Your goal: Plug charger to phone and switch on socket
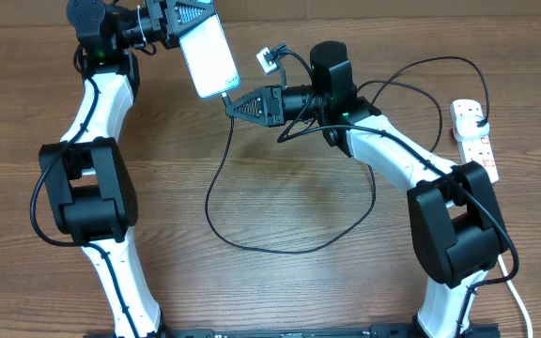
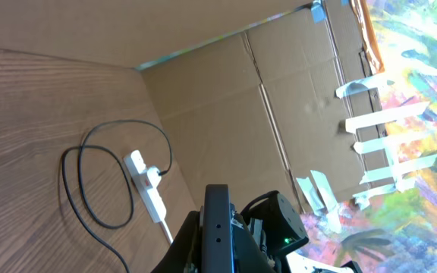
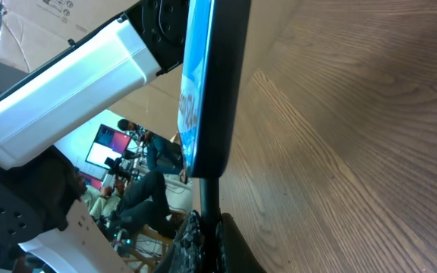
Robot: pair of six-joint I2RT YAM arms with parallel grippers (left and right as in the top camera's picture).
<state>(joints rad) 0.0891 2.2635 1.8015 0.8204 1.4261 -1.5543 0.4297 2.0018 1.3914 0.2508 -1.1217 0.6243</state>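
Black-edged glass phone (image 1: 209,54) is held clear of the tabletop (image 1: 289,178) at the far side. The left hand (image 1: 192,28) is clamped on its upper end, and the screen is lit pale blue. Right hand (image 1: 232,101) is closed narrowly on the connector tip of the charger (image 1: 289,252). In the right wrist view the tip meets the phone's lower edge (whether it is fully seated cannot be told). Remaining cable lies in a loose loop on the tabletop and runs to the socket (image 1: 474,141) at the right edge, where its plug appears inserted. Switch positions are not legible.

Assessment: the phone is rigid, light, smooth and breakable, best held across its edges, off the screen. Cable is limp and will not push, so only the stiff tip is worth gripping, close behind the connector. Socket is light and may slide when a switch is pressed.
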